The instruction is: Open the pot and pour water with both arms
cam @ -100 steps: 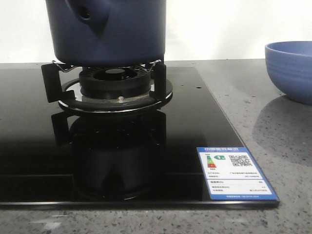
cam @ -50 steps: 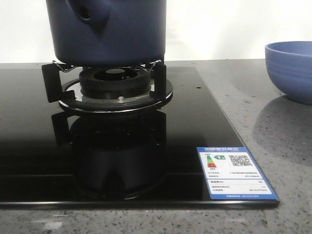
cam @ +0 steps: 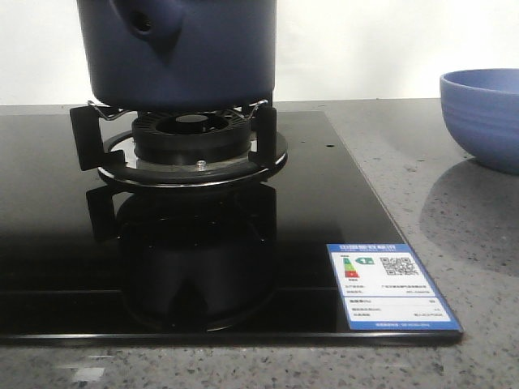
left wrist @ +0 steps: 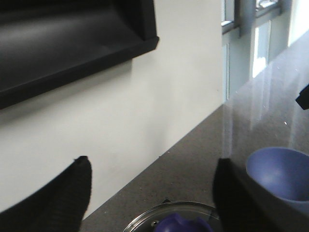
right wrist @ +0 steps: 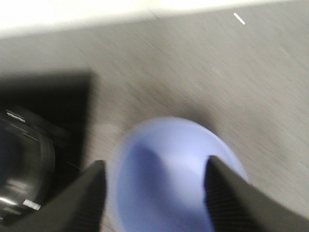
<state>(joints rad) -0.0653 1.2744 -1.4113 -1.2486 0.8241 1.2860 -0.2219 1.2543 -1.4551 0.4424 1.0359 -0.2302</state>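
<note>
Your pot (cam: 182,53) sits on the burner grate (cam: 190,142) of the black glass hob (cam: 308,211), side handle (cam: 146,24) toward the front camera. Glass lid (left wrist: 169,217) with blue knob (left wrist: 181,224) shows at the left wrist view's edge. Left pincer (left wrist: 152,193) is spread wide, holding nothing. Right pincer (right wrist: 154,193) is also apart, above the light-blue bowl (right wrist: 174,179) on the grey table (cam: 454,227); that view is blurred.
</note>
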